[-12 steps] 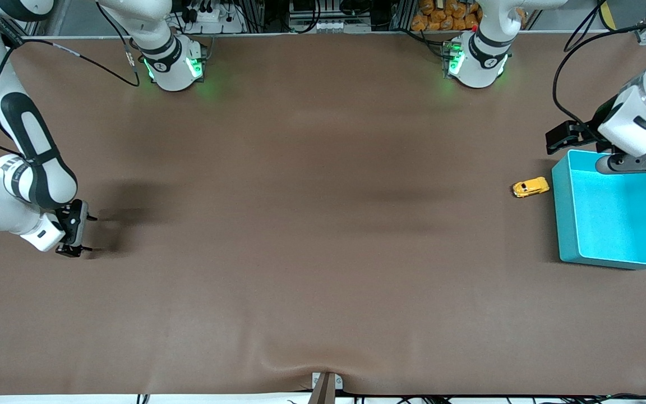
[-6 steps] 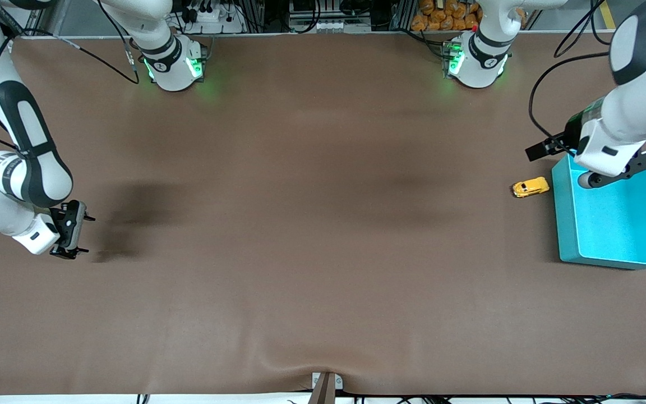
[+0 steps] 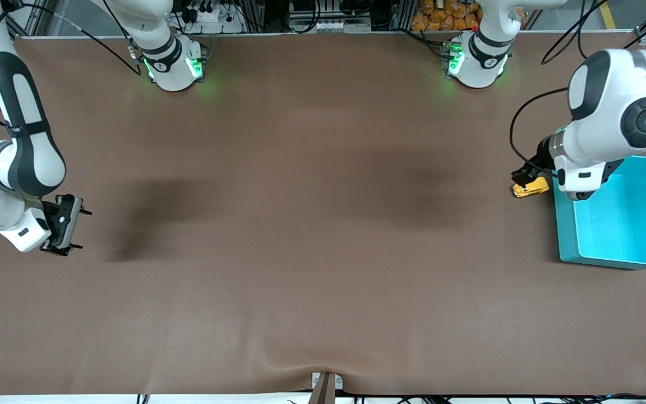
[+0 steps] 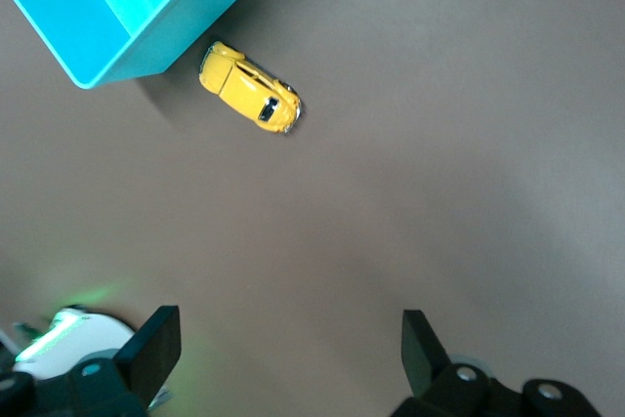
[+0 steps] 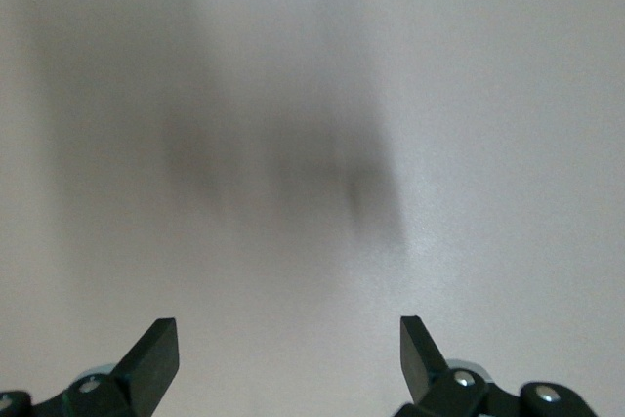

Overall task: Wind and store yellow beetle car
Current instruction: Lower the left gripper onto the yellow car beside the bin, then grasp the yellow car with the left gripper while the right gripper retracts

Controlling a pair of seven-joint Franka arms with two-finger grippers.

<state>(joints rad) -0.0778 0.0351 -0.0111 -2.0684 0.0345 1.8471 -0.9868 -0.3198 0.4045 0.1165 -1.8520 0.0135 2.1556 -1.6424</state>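
The yellow beetle car (image 3: pixel 531 189) stands on the brown table beside the turquoise bin (image 3: pixel 617 224), toward the right arm's end from it. In the left wrist view the car (image 4: pixel 249 100) lies just off the bin's corner (image 4: pixel 117 17). My left gripper (image 3: pixel 526 177) hangs in the air over the car and partly covers it in the front view. In its wrist view the left gripper (image 4: pixel 288 331) is open and empty, well above the table. My right gripper (image 3: pixel 70 224) waits open and empty at the right arm's end of the table, and it also shows in the right wrist view (image 5: pixel 286 336).
The bin is empty. The two arm bases (image 3: pixel 174 64) (image 3: pixel 475 62) stand along the table's farthest edge. A small bracket (image 3: pixel 326 384) sits at the edge nearest the camera, where the table cover has a shallow wrinkle.
My left arm has swung from over the bin's farthest corner to over the car, its hand now covering part of the car. My right gripper has shifted slightly. The car has not moved.
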